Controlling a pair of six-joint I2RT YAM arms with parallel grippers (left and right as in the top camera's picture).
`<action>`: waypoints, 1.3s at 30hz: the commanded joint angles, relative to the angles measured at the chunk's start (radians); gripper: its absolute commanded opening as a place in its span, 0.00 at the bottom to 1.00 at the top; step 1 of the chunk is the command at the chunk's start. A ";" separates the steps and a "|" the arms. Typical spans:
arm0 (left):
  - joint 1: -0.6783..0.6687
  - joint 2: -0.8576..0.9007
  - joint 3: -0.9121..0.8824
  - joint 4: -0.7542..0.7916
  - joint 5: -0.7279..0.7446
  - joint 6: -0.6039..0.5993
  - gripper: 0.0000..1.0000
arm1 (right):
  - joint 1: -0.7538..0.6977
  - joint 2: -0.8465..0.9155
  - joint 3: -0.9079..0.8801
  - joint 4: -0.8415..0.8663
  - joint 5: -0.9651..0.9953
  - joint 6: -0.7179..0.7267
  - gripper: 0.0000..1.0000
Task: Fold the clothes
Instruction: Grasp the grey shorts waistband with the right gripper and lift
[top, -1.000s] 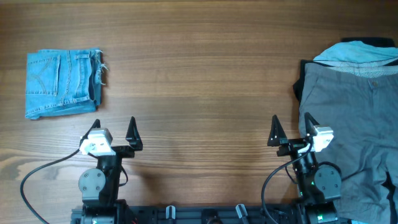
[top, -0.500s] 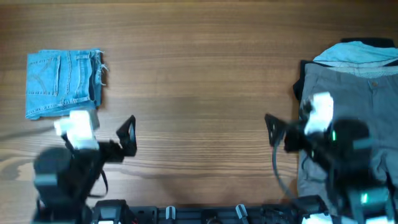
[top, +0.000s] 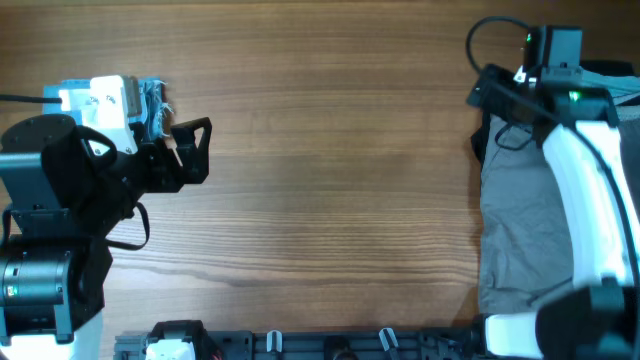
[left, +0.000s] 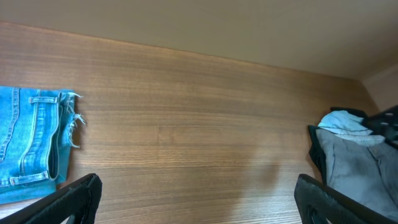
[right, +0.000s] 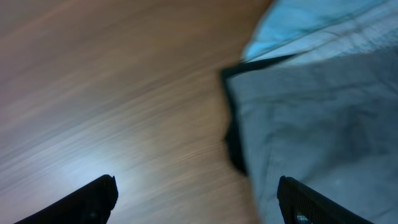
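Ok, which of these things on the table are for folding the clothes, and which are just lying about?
For the job:
mid-grey woven cotton shorts

Just lying about:
small folded light-blue denim shorts
black garment at the grey shorts' edge
pale blue cloth beyond them

The table (top: 330, 180) shows bare wood across its whole middle, between the two piles, so a gripper can pass there freely. At the left, the folded denim (left: 28, 143) lies flat, and the left arm (top: 60, 200) hangs over most of it in the overhead view. The left gripper (left: 199, 208) has its fingers spread wide, with only wood showing between them.

At the right, the grey shorts (top: 520, 230) cover the table's side. Black cloth (right: 233, 146) lines their left edge and pale blue cloth (left: 342, 120) lies at their far end. The right arm (top: 585, 180) stretches above the shorts. The right gripper (right: 199, 205), its fingers wide apart, hangs over that left edge.
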 joint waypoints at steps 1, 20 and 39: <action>0.006 -0.002 0.018 0.016 0.016 0.012 1.00 | -0.080 0.204 0.014 0.021 -0.064 -0.188 0.86; 0.006 0.201 0.018 -0.061 0.046 0.012 1.00 | -0.117 0.401 -0.002 0.065 -0.023 -0.286 0.31; 0.135 0.010 0.067 -0.049 0.008 0.012 1.00 | 0.134 0.042 0.426 -0.149 -0.529 -0.412 0.05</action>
